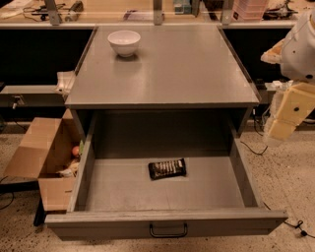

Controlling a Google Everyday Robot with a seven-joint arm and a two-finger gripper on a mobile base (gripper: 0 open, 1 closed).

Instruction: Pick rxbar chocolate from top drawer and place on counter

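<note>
The rxbar chocolate (167,168) lies flat on the floor of the open top drawer (167,221), near its middle, dark wrapper with pale stripes. The drawer is pulled fully out, its wire handle at the front. The grey counter (187,69) is the cabinet top above it. My gripper (283,123) hangs at the right edge of the view, beside and outside the drawer's right wall, well apart from the bar. It holds nothing that I can see.
A white bowl (124,42) stands at the counter's back left. An open cardboard box (47,157) with items sits on the floor left of the drawer. A cluttered tan workbench (147,12) runs behind. Cables lie on the floor at right.
</note>
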